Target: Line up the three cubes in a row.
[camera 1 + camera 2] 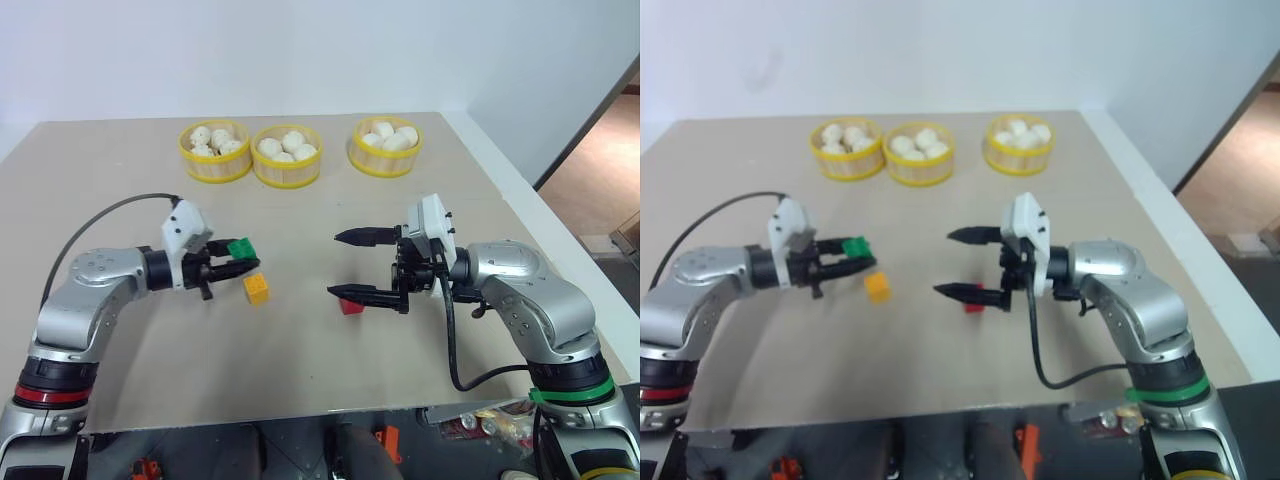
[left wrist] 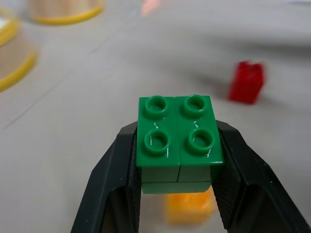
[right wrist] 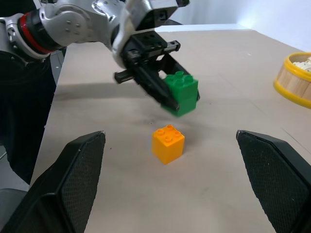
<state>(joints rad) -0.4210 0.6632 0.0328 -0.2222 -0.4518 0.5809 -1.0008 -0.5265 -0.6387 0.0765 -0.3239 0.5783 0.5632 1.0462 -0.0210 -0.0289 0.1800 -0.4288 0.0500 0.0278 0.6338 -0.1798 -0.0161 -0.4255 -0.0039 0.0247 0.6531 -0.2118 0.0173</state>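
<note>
My left end effector [image 1: 236, 264] is clamped on the green cube [image 1: 240, 247], its two black fingers [image 2: 116, 184] pressing the cube's opposite sides, and the cube hangs clear above the tabletop [image 1: 120, 190]. My left wrist view shows the cube's four studs facing up, and a blurred patch of the yellow-orange cube [image 2: 190, 208] beneath it. The right wrist view shows that same grip from the side: the green cube sits just above and a little behind the yellow-orange cube [image 3: 167, 143], not touching it, with a gap of bare tabletop between them.

From my head views, the yellow-orange cube [image 1: 257, 288] rests on the tabletop just beside the tips of my left end effector. My right end effector [image 1: 344, 264] stands spread wide and empty, pointing across toward my left arm, one finger [image 1: 365, 237] high and the other low. The red cube [image 1: 350, 306] sits on the tabletop well below the lower finger; in the head views they only overlap. The left wrist view shows the red cube [image 2: 247, 81] whole and standing free, well apart from the other two.

Along the far side of the tabletop stand three round yellow baskets of white buns: two close together [image 1: 214, 170] [image 1: 287, 174], the third [image 1: 385, 161] a little apart, toward my right.
</note>
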